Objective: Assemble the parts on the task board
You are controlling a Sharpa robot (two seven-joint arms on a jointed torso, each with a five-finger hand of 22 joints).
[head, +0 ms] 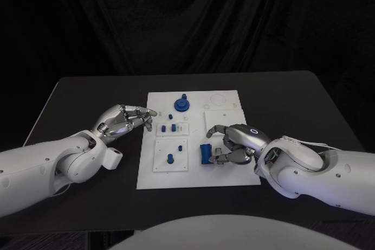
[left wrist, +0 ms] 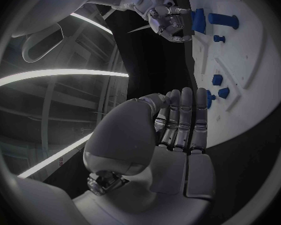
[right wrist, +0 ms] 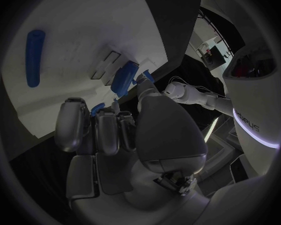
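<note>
Task board [head: 222, 177]: right hand [head: 234, 144] curls beside the upright blue block [head: 205, 153].
Whether it grips is unclear; left hand [head: 125, 121] hovers curled, empty. Squaring the block first seems wise.

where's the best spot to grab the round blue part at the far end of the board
Probably the upright stem rising from the middle of the round blue part, pinched from straight above. Its wide base looks flat on the task board, leaving little edge for fingers. The left hand is nearer.
</note>
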